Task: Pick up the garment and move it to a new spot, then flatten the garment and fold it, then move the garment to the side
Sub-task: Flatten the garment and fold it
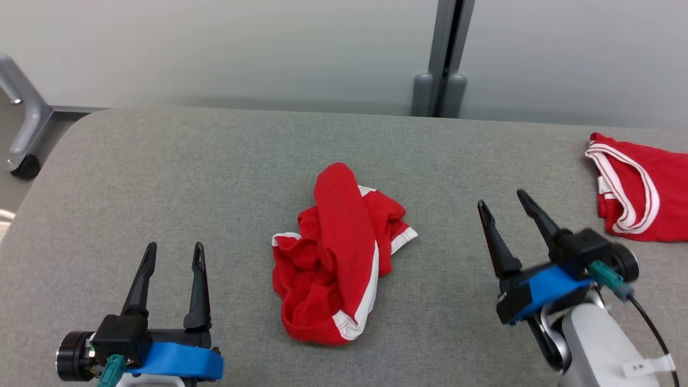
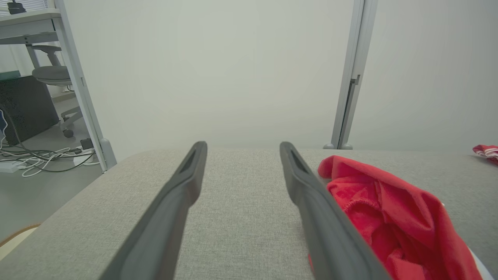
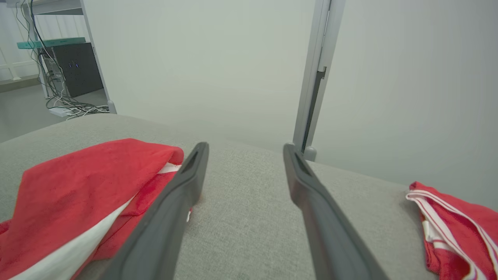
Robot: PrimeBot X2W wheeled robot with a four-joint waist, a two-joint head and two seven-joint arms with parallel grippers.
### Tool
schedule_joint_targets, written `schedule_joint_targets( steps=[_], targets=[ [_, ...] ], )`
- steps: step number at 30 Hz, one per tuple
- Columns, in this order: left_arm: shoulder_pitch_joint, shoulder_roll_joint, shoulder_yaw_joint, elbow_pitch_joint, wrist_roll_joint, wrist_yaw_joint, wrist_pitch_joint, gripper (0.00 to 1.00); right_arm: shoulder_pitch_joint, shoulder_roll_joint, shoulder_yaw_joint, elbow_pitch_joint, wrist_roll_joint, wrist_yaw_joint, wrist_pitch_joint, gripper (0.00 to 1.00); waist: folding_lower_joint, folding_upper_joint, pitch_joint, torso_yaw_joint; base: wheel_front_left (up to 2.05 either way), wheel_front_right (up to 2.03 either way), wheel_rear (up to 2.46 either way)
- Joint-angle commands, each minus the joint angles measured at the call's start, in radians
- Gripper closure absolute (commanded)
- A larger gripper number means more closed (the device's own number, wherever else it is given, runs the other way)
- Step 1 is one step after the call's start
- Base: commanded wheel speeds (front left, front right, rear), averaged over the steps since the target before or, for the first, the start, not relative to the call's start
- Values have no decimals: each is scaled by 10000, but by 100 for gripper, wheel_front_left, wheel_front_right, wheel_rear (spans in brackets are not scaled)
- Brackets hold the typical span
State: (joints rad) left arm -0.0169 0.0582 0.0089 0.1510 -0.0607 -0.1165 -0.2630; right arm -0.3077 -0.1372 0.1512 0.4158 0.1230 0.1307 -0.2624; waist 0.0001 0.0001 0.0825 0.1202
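Head view: the garment (image 1: 336, 252), red with white trim, lies crumpled in a heap at the middle of the grey bench (image 1: 161, 161). It is touched by nothing. The left fingers (image 1: 199, 290) stand spread wide and empty at about 8 o'clock from it. The right fingers (image 1: 494, 239) are equally spread and empty at about 3 o'clock. Both pairs are clear of the cloth, tips pointing toward 12 o'clock.

The main risk, as I judge it, is a shallow pinch. The heap is folded over itself, with one long band draped across the top. Closing on that band alone would lift a single layer, so the rest trails and drags. That would leave the garment more twisted for flattening.

A second red garment (image 1: 639, 188) lies at about 2 o'clock from the right fingers, at the bench's edge. It is much the same colour, so a reach drifting that way could take the wrong piece.

Coming down too hard could also nip the soft bench covering along with the cloth. If both arms close in on the heap at once, they could foul each other.

In the left wrist view the garment (image 2: 389, 210) sits at 3 o'clock, just outside the fingers (image 2: 171, 210) rather than between them. In the right wrist view the garment (image 3: 78, 190) lies at 9 o'clock, again outside the gap.
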Motion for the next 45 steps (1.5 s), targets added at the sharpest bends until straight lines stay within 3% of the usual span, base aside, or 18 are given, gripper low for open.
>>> schedule_joint_targets(
  steps=[1, 17, 26, 33, 34, 35, 45],
  targets=[
    [-185, -17, -65, 3, -24, -69, -25, 0, -363, -77, 110, 103, 52, 2, -33, 0, -1, -1, 250, 270, 0, 0, 0],
    [-1429, -81, -1213, -129, -872, 258, -25, 0, -5524, -482, 2520, 4788, 507, 2, 570, 0, -1, -1, 1932, 1784, 0, 0, 0],
    [-1899, -80, -1953, -120, -1311, 524, -25, 0, -6377, -418, 3408, 7247, 1298, 2, 1029, 0, -1, -1, 2572, 2457, 0, 0, 0],
    [-1938, -80, -2130, -104, -1392, 648, -25, 0, -6369, -258, 4104, 8127, 1724, 3, 1555, 0, -1, -1, 2608, 2551, 0, 0, 0],
    [-1933, -81, -2132, -93, -1388, 670, -25, 0, -6337, -229, 4205, 8174, 1813, 3, 1622, 62, -1, -1, 2587, 2530, 0, 0, 0],
    [-1932, -81, -2124, -87, -1385, 688, -25, 0, -6322, -203, 4304, 8197, 1904, 3, 1687, 100, -1, -1, 2566, 2499, 0, 0, 0],
    [-1711, -80, -1852, -10, -1190, 627, -25, 0, -6507, -494, 4971, 7762, 2563, 0, 413, 100, -1, -1, 1977, 1816, 0, 0, 0]
  ],
)
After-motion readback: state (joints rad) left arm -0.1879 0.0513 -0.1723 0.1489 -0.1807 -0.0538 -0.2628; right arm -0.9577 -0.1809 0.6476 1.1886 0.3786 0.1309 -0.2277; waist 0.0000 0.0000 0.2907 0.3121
